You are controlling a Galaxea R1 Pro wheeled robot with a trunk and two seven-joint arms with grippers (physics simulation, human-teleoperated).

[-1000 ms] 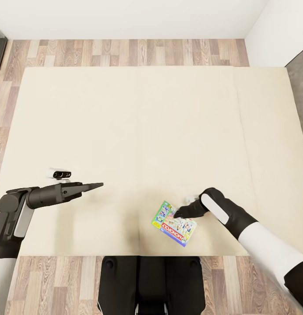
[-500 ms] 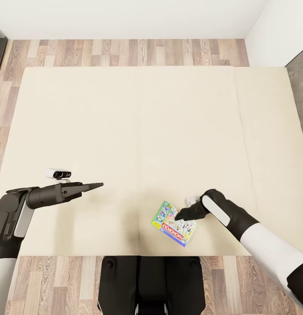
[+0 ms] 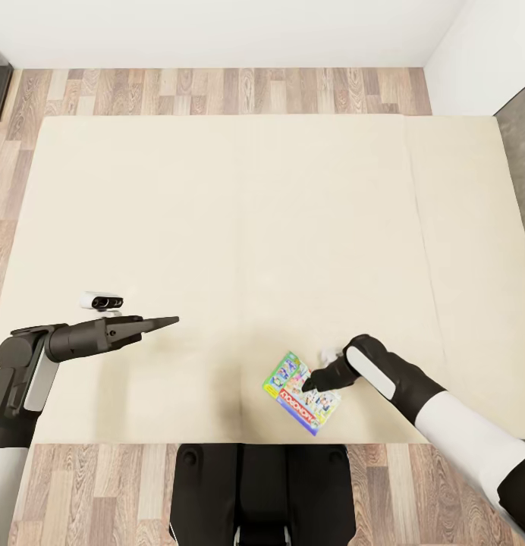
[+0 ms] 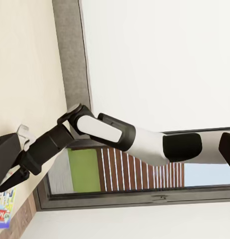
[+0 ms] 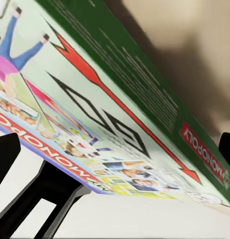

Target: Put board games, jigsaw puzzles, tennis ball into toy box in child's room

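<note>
Early stage, as far as the views are showing. The Monopoly board game (image 3: 301, 393) is lying flat on the bed (image 3: 217, 227), near the edge closest to the robot, not yet lifted. The right gripper (image 3: 314, 378) is sitting right at the box's edge; in the right wrist view the box (image 5: 115, 109) is looming between two dark fingertips (image 5: 6, 154) spread well apart, so the jaws are reading as released and not gripping. The left gripper (image 3: 170, 321) is hovering over bare mattress well apart from the box, fingers looking spread wide, carrying nothing. Judging from this, the grasp is just being lined up; this game is yet to be picked up and carried to the toy box, and how the other toys stand I cannot tell.
</note>
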